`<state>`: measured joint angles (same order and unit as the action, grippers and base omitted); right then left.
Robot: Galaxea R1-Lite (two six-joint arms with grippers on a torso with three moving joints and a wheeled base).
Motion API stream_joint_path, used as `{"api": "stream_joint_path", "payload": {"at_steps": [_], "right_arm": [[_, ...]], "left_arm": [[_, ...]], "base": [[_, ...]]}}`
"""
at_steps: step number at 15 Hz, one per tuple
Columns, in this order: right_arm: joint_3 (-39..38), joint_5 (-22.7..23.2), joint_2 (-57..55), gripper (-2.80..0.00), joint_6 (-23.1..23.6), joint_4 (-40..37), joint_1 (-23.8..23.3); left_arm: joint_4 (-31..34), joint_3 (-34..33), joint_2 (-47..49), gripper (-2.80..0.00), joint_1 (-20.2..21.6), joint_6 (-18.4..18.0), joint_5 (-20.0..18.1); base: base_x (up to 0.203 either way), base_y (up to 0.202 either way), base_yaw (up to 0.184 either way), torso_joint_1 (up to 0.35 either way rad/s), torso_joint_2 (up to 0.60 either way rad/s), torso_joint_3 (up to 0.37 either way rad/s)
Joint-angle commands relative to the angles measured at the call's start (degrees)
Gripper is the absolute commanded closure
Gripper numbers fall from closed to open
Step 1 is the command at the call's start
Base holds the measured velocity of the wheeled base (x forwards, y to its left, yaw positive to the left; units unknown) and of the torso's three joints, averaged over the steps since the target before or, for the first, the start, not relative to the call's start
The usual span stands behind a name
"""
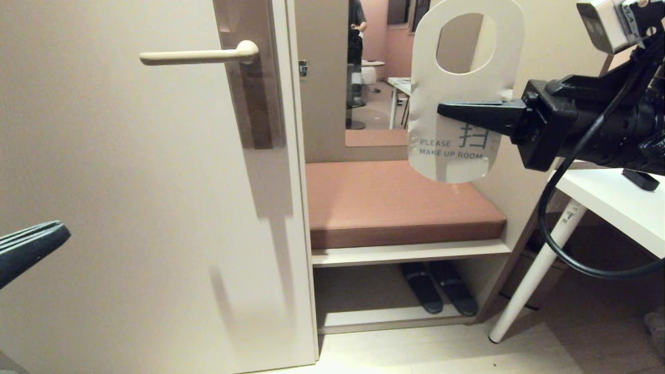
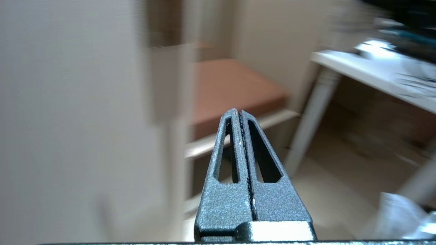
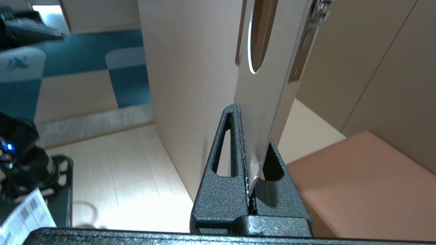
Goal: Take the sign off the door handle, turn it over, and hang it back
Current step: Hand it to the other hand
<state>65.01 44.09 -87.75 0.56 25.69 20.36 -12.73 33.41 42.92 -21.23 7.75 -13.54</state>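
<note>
Right gripper point(image 1: 441, 110) at right of head frame, reaching leftward, jaws clamped on sign point(image 1: 464, 62). Sign upright, hole at top, white side facing camera, "PLEASE MAKE UP ROOM" readable near lower end. Sign well apart from handle point(image 1: 200, 55), which sits bare at upper left on door point(image 1: 130, 208). Left gripper point(image 1: 62, 231) at lower left edge, closed, empty. Bench point(image 1: 395, 202) centre, 2 slippers point(image 1: 439, 286) beneath. White table point(image 1: 613, 202) at right.
</note>
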Motion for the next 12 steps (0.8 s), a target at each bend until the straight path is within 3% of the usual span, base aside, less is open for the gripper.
{"api": "stream_joint_path", "payload": {"at_steps": [1, 4, 7, 12], "right_arm": [[2.5, 0.4, -1.4, 0.0, -1.0, 0.2, 0.3], [2.9, 5.0, -1.8, 0.0, -2.5, 0.2, 0.7], [3.0, 7.8, -1.9, 0.0, -3.8, 0.2, 4.1], [4.3, 8.5, -3.8, 0.0, -4.7, 0.2, 11.0]], "left_arm": [[-0.5, 2.6, 7.7, 0.0, -1.3, 0.5, -7.3], [-4.2, 3.8, 13.2, 0.0, -1.6, 1.2, -12.9], [-13.6, 4.0, 17.7, 0.0, -2.3, 6.8, -16.2], [-15.3, 3.7, 20.8, 0.0, -11.4, 7.3, -16.7]], "base": [[0.0, 0.0, 0.0, 0.0, 0.0, 0.0], [0.0, 0.0, 0.0, 0.0, 0.0, 0.0], [0.0, 0.0, 0.0, 0.0, 0.0, 0.0], [0.0, 0.0, 0.0, 0.0, 0.0, 0.0]]}}
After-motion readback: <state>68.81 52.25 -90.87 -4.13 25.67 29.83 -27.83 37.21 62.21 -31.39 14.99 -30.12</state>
